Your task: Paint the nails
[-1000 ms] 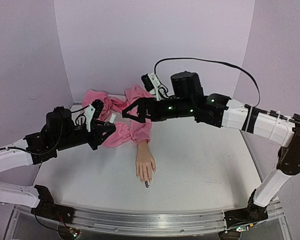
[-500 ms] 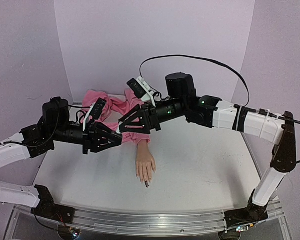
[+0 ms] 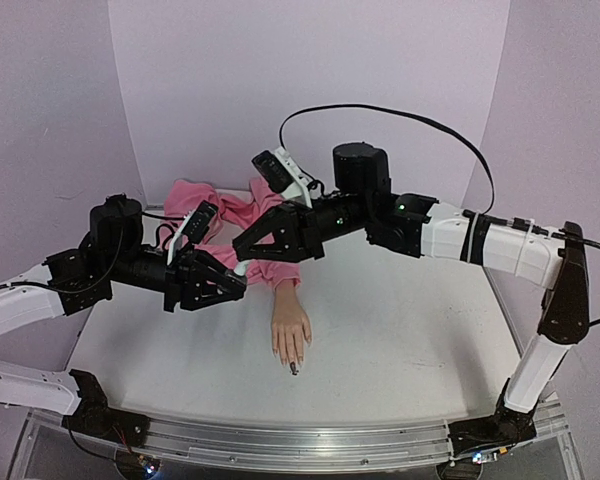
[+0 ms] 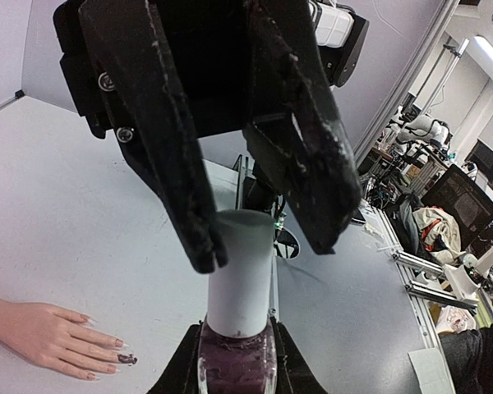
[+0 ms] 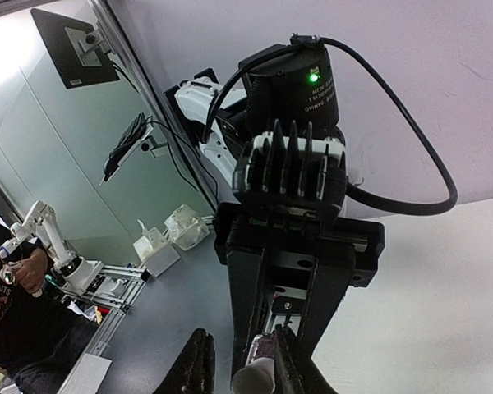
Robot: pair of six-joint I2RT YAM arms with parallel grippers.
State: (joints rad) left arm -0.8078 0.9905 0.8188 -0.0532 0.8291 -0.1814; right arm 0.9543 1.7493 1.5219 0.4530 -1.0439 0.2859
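Purple polish fills the bottle [image 4: 237, 371] pinched in my left gripper [image 4: 237, 361]. My right gripper [image 5: 246, 365] has its jaws spread around the cap [image 4: 240, 275], seemingly not gripping. The nails [image 3: 293, 357] rest on the table [image 3: 400, 320] below. A skewed twist could wrench the bottle loose and spill it.

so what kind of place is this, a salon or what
Most likely a robotics lab, not a salon. The white table sits in a lilac-walled test booth. Past the booth, the wrist views show another small robot arm, monitors and aluminium-frame benches.
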